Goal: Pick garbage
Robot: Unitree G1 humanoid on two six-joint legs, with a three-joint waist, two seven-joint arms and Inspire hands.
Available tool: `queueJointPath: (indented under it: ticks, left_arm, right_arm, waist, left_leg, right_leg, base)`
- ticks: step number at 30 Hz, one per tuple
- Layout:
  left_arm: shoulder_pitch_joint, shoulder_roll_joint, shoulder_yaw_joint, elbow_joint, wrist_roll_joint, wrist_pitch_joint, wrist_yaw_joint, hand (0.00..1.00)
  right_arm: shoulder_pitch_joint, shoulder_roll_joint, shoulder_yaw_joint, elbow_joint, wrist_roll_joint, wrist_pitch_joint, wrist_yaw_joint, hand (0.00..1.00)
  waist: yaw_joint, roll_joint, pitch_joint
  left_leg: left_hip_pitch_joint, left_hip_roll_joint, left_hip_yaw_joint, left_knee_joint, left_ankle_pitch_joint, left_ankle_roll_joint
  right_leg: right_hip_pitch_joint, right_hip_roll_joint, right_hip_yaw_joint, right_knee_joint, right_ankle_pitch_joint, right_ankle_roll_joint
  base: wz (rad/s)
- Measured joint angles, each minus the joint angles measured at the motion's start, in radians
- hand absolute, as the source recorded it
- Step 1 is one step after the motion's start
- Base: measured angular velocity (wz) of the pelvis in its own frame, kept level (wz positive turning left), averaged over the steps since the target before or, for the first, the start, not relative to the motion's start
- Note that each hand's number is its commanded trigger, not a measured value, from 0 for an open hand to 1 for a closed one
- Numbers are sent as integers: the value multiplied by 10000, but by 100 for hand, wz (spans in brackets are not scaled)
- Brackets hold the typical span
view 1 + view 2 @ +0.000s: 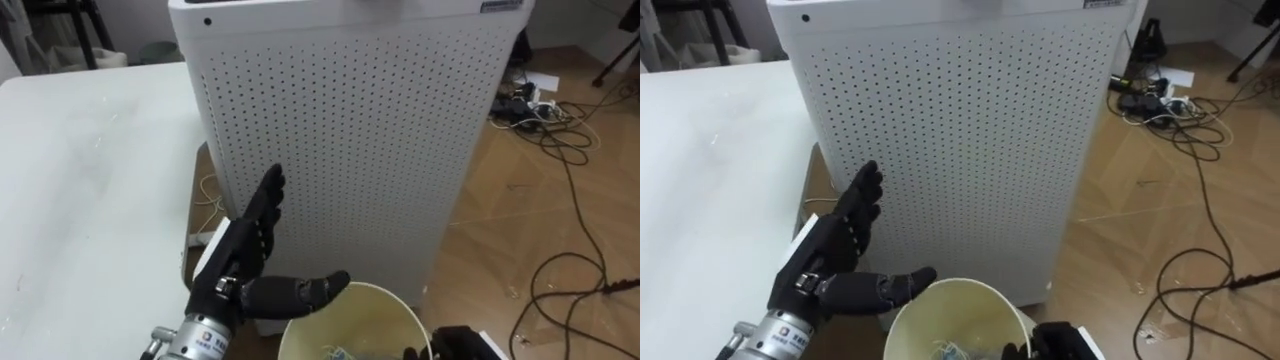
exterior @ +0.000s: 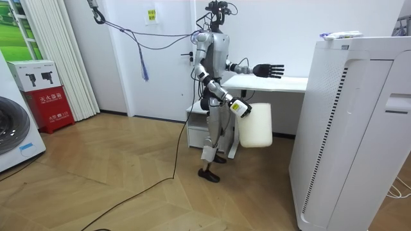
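Observation:
I carry a cream waste bin (image 1: 352, 300) (image 2: 255, 125) low in front of me, and a bit of crumpled rubbish (image 1: 340, 352) lies inside it. My right hand (image 1: 1055, 342) (image 2: 239, 108) grips its rim at the lower right, and the bin hangs from it in the room view. My left hand (image 1: 245, 255) (image 2: 268, 70) is stretched out ahead, open with straight fingers and the thumb spread over the bin's rim. It holds nothing. A small flat thing (image 2: 340, 34) lies on top of the tall white unit.
A tall white perforated unit (image 1: 340, 140) (image 2: 353, 128) stands close in front of me. A white table (image 1: 90, 180) (image 2: 282, 83) is at my left. Cables (image 1: 570, 130) trail over the wooden floor at the right. A red box (image 2: 48, 106) stands far behind.

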Motion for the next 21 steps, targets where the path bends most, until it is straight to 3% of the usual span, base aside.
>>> queueJointPath:
  ticks: [2, 5, 7, 10, 13, 21]
  left_arm:
    - [-1, -16, 362, -233, 577, -13, 129, 0]
    - [0, -42, 842, -442, 1283, -139, 546, 0]
    - [0, 6, 1020, -975, 1677, -224, 980, 0]
    - [42, 28, 1154, -1563, 2009, -618, 1410, 0]
    - [97, 64, 1326, -1849, 2464, -780, 1669, 0]
    - [224, 64, 1589, -1987, 4001, -798, 2204, 0]
  right_arm:
    - [-1, 6, -143, -118, -128, 0, 15, 100]
    - [3, -24, -211, -179, -189, 2, 15, 100]
    - [2, -20, -260, -191, -189, -1, 0, 100]
    - [-9, -58, -267, -183, -189, -1, 0, 100]
    - [-9, -45, -249, -173, -283, -1, 75, 100]
    - [-5, -22, -278, -255, -284, -1, 614, 100]
  waist:
    - [250, -5, 2]
    - [318, -11, 7]
    - [355, -35, 12]
    - [601, -114, 28]
    - [757, -112, 30]
    - [851, -116, 9]
  left_leg:
    - [23, -5, 463, 1, -20, 34]
    - [51, -79, 496, 108, -117, 167]
    - [19, -8, 822, 122, -197, 259]
    - [213, 59, 1373, 86, -221, 231]
    - [254, 90, 1273, -19, -112, 105]
    - [240, 287, 994, -30, -125, -50]
  right_leg:
    - [-366, -16, -14, 402, 2, -9]
    - [-600, -137, -109, 717, 27, -49]
    - [-617, -266, -589, 803, 101, -100]
    - [-538, -398, -913, 1371, -303, -100]
    - [-395, -235, -1009, 687, -137, -301]
    - [-188, -60, -1523, 79, -48, -390]
  base:
    - [-67]
    - [-50]
    - [-28]
    - [-24]
    - [-13]
    - [4]
